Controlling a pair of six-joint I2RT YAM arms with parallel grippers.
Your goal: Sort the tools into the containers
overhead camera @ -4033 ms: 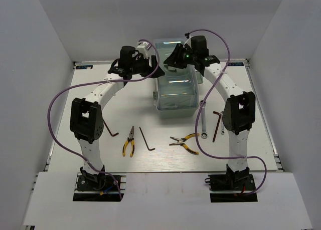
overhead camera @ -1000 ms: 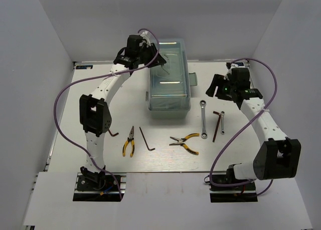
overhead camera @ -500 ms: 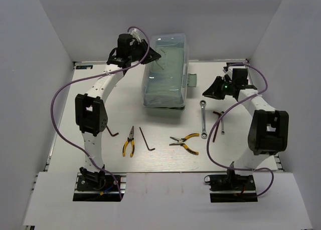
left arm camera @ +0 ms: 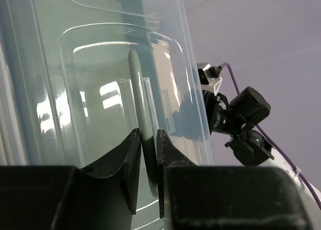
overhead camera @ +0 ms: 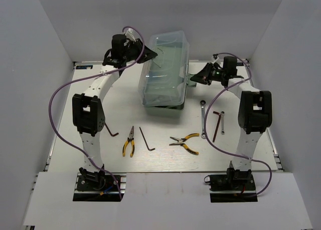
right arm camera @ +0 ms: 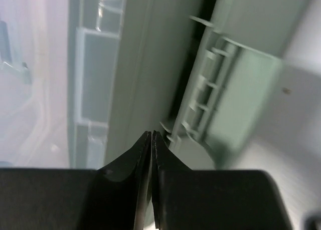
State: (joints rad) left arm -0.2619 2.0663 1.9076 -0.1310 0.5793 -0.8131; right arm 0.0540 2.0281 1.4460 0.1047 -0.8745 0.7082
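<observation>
Checking progress for you: nothing is sorted yet, as far as these views show. The toolbox (overhead camera: 165, 77) sits at the far middle of the table (overhead camera: 65, 115), standing on its base, with the clear lid partly lifted by the left gripper and no tiers folded out. The left gripper (left arm camera: 147, 142) is clamped on the pale green handle (left arm camera: 135, 84) against the lid. The right gripper (right arm camera: 151, 140) has its jaws pressed together with nothing visible between them, tips right at the latch (right arm camera: 210, 104) on the box's right side; you can't tell from the blur whether they touch it. All the tools lie loose on the table nearer the arm bases: left-side pliers (overhead camera: 129, 141), right-side pliers (overhead camera: 184, 142), wrench (overhead camera: 203, 120), and the hex keys (overhead camera: 147, 140) scattered among them, well apart from the box. My read is that you're at the opening step. What's left is to raise the lid fully, spread the trays, then pick and place every tool. The box may slide when the latch gets pushed.
</observation>
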